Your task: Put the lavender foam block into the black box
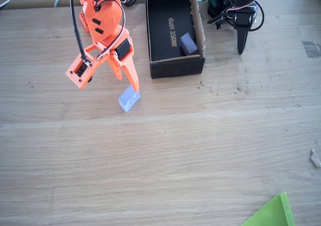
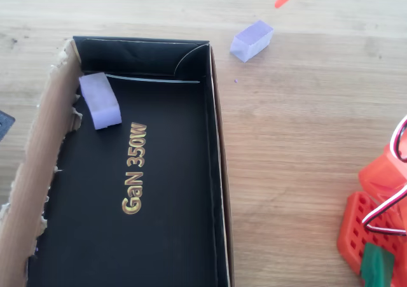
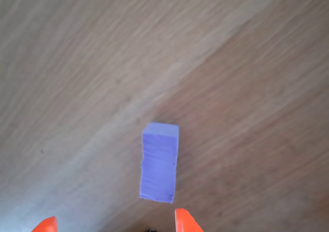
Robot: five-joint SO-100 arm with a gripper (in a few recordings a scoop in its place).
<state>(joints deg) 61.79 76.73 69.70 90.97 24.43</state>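
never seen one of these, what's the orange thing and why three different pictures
The orange thing is a small robot arm; its two-fingered tool is its grabber, open and holding nothing. Three cameras film one moment: a fixed view from the table's front, an overhead view above the box, and a wrist view riding on the arm, where the two orange finger tips show at the bottom. On the wooden table lies a pale lavender foam block, just past the tool. Beside it stands an open black box with a darker purple block inside.
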